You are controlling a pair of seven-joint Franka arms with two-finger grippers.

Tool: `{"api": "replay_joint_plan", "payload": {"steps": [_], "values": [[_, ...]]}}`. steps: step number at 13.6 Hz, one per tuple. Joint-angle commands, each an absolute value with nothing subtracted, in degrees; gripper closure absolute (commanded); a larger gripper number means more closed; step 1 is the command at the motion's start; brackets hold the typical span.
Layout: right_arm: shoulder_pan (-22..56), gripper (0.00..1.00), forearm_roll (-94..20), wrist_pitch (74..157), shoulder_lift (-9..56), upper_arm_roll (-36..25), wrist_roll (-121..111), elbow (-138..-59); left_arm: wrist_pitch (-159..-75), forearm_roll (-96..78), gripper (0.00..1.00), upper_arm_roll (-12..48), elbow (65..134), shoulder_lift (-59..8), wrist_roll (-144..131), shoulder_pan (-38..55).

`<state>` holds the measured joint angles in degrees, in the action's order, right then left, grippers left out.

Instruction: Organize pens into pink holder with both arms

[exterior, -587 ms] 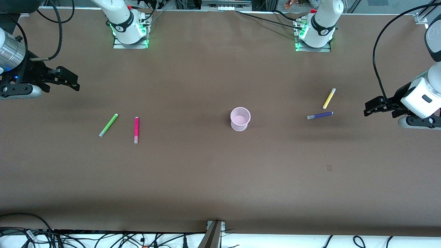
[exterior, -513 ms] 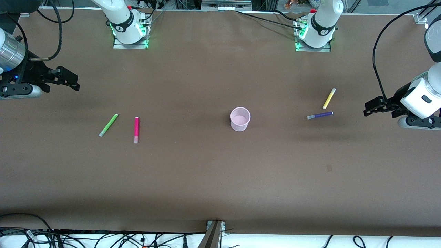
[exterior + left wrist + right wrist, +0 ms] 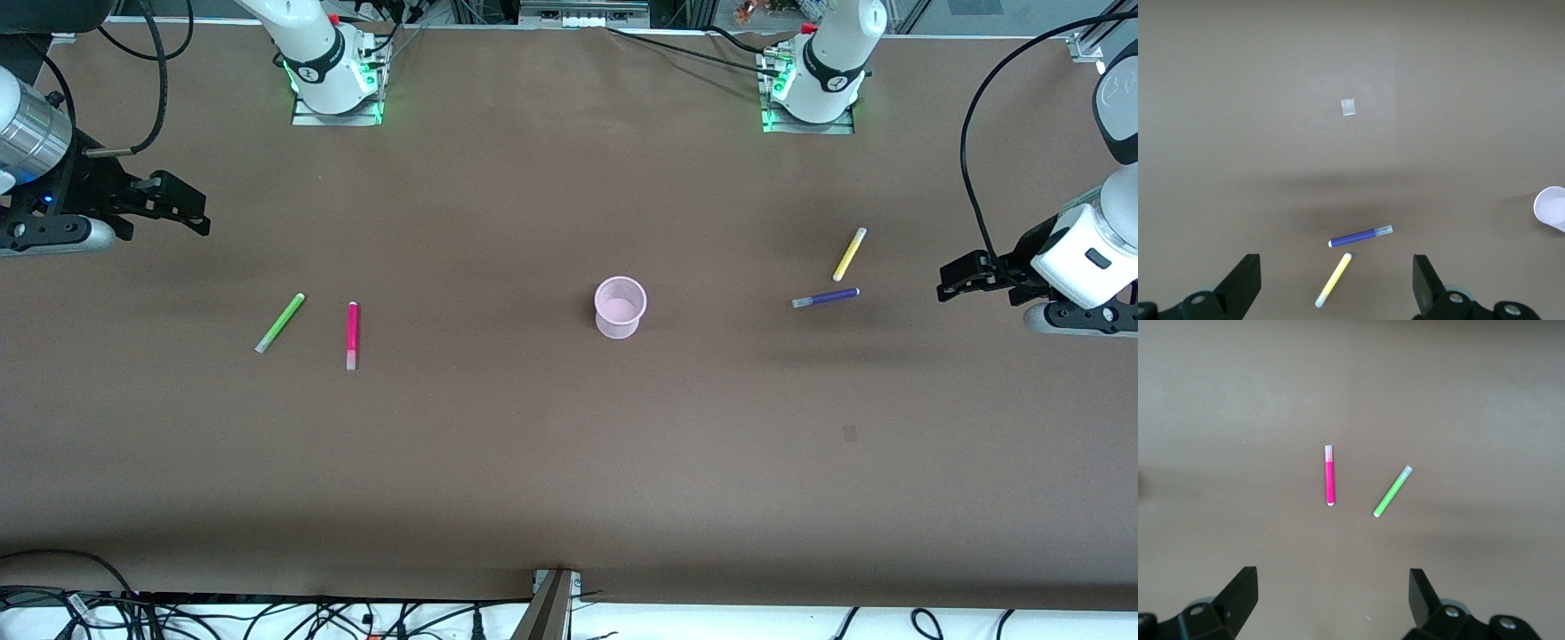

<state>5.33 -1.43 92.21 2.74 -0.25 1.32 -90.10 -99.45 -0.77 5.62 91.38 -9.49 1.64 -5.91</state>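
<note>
The pink holder stands upright near the middle of the table, empty as far as its open rim shows; none of the four pens is in it, so the task appears not yet begun.

Toward the left arm's end lie the purple pen and the yellow pen, close together but apart; the purple one runs roughly along the table's length, the yellow one slants and lies farther from the front camera. Toward the right arm's end lie the magenta pen and the green pen, side by side and apart; the magenta one points toward the front camera, the green one slants.

The left gripper hangs over the table at its own end, fingers spread wide, holding nothing; the yellow pen is its nearest, lying between it and the holder. The right gripper hangs likewise at its end, wide and empty; the green pen is nearer to it than the magenta.

Judgement: each arm should serve its own pair; the jaws must close across each pen's long axis.
</note>
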Motion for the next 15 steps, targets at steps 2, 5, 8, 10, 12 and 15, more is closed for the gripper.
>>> {"api": "replay_joint_plan", "payload": {"steps": [2,5,8,10,12,15], "values": [[5.10,0.00,-1.49,91.85,3.16,-0.09,0.53,-88.86,-98.70,-2.02,0.00,5.63,91.23,-9.32,2.55,-6.42],[5.10,0.00,-1.49,91.58,3.16,-0.09,0.53,-88.86,-95.98,-2.02,0.00,5.54,91.23,-9.32,3.51,-6.50],[5.10,0.00,-1.49,91.58,3.16,-0.09,0.61,-88.86,-96.06,-2.54,0.00,5.62,91.93,-9.23,9.91,-8.08],[5.10,0.00,-1.49,91.58,3.16,-0.09,0.53,-88.86,-96.15,-4.56,0.00,5.63,93.16,-9.32,11.86,-9.14],[5.10,0.00,-1.49,91.58,3.16,-0.09,0.53,-88.86,-96.41,-4.57,0.00,5.71,95.09,-8.97,12.13,-9.23],[5.10,0.00,-1.49,91.58,3.16,-0.09,0.61,-88.86,-99.04,-4.57,0.00,5.80,100.35,-7.30,15.71,-9.32]]}}
